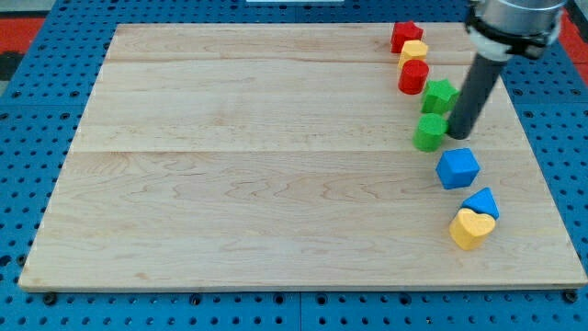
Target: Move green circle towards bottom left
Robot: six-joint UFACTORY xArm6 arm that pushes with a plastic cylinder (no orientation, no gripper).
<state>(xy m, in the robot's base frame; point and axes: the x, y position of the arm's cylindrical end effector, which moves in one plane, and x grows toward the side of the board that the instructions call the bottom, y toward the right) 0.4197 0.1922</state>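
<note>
The green circle (428, 132) is a small green cylinder at the right of the wooden board (257, 165). My tip (457, 136) stands just to the circle's right, touching or nearly touching its side. The dark rod rises from there towards the view's top right. A green star-shaped block (440, 95) sits just above the circle, close to the rod's left side.
A red block (405, 35), a yellow block (414, 50) and a red cylinder (413, 76) line up above the green star. A blue cube (457, 168), a blue triangle (481, 201) and a yellow heart (471, 228) lie below my tip.
</note>
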